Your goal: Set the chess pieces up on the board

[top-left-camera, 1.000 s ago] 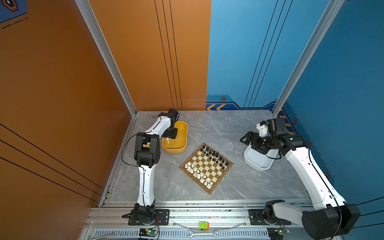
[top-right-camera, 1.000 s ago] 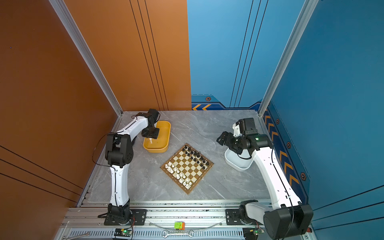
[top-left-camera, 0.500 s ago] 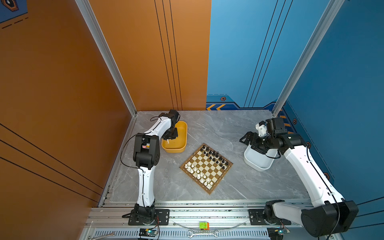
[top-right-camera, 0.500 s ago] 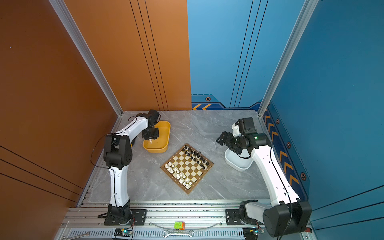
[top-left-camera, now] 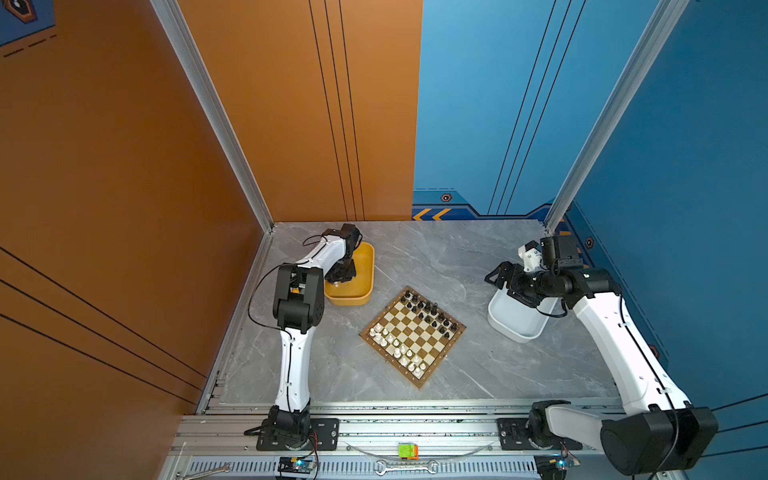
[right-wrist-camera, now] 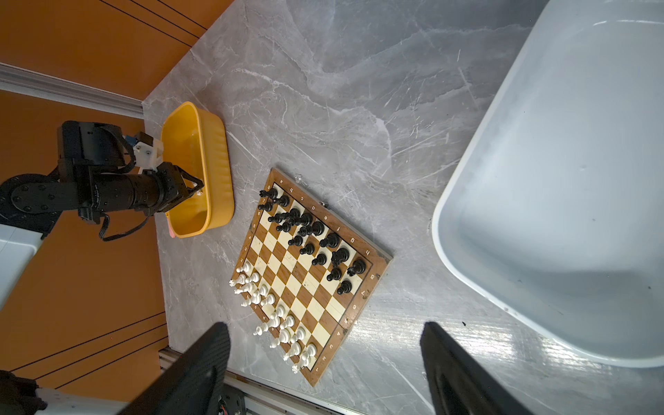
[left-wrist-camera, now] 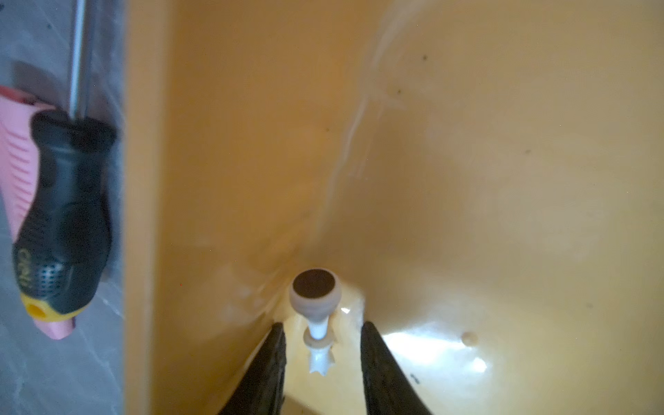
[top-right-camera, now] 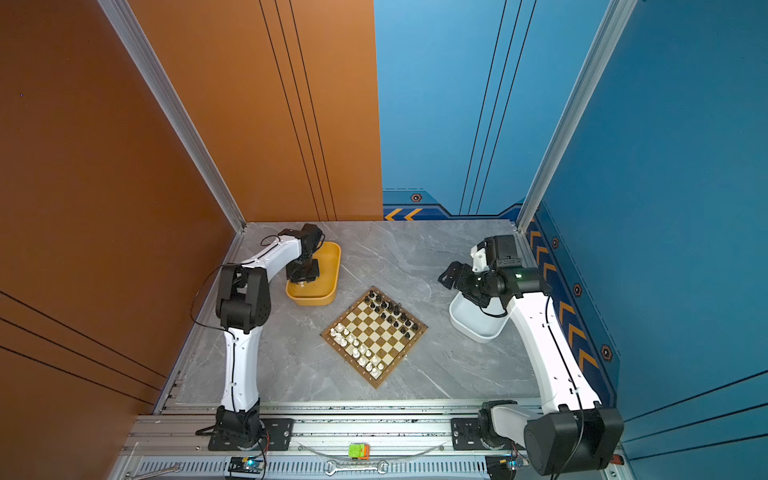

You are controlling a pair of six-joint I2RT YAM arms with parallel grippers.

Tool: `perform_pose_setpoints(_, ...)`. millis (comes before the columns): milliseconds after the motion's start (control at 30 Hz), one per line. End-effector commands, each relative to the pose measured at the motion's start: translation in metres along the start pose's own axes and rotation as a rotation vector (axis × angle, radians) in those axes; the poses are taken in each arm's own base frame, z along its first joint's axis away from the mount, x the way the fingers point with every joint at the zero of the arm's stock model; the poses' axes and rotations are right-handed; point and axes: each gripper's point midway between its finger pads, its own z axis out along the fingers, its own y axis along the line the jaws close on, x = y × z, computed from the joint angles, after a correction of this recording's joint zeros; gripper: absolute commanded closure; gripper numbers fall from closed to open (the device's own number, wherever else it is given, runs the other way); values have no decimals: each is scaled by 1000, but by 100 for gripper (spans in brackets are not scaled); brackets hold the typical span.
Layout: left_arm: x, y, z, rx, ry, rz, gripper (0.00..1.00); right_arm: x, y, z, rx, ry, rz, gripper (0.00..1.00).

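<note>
The board [top-left-camera: 432, 353] [top-right-camera: 388, 353] [right-wrist-camera: 325, 305] lies mid-table, turned like a diamond. White chess pieces [top-left-camera: 395, 347] fill its near-left side and black chess pieces [top-left-camera: 432, 316] its far-right side. My left gripper [top-left-camera: 338, 279] [top-right-camera: 302, 277] [left-wrist-camera: 322, 325] reaches into the yellow tray [top-left-camera: 368, 266] [left-wrist-camera: 251, 143]. It is open, its jaws straddling a white piece with a notched crown [left-wrist-camera: 314, 305]. That piece lies on the tray floor with a gap at each side. My right gripper [top-left-camera: 498, 277] [top-right-camera: 451, 276] [right-wrist-camera: 323, 327] hangs wide open and empty over the white tray's far rim.
The white tray [top-left-camera: 515, 328] [right-wrist-camera: 539, 179] stands right of the board. A black and yellow screwdriver [left-wrist-camera: 68, 215] on something pink lies just outside the yellow tray's wall. A wrench [top-left-camera: 405, 468] and a green block [top-left-camera: 407, 451] rest on the front rail.
The left jaws have narrowed around the white piece in the yellow tray, and the left arm has shifted slightly. The right arm has barely moved.
</note>
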Motion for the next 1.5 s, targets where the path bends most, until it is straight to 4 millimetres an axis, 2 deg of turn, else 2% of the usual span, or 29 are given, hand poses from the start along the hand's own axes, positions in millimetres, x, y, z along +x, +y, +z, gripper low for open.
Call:
perform_pose_setpoints(0,-6,3,9,-16,2,-22,64,4,-1,-5,-1,7,-9,14)
perform_pose_setpoints(367,-11,3,29,-5,33,-40,73,2,-2,-4,4,9,7,14)
perform_pose_setpoints(533,-8,-1,31,18,49,-38,88,2,-1,-8,5,0,8,14)
perform_pose_setpoints(800,-3,-4,23,27,49,-24,94,10,-4,-11,8,-2,7,14)
perform_pose_setpoints(967,-13,-8,-1,85,13,-58,95,16,-5,-12,3,0,7,14)
perform_pose_setpoints(1100,-27,-20,-36,200,-25,-114,95,25,-8,-7,9,17,-6,14)
perform_pose_setpoints(1233,-37,-32,-77,317,-67,-163,94,35,-2,7,-8,44,-39,14)
perform_pose_setpoints(1333,-40,-35,-107,387,-91,-196,93,38,11,21,-31,56,-88,14)
perform_pose_setpoints(1467,-40,-32,-136,448,-110,-239,93,37,43,51,-97,70,-174,14)
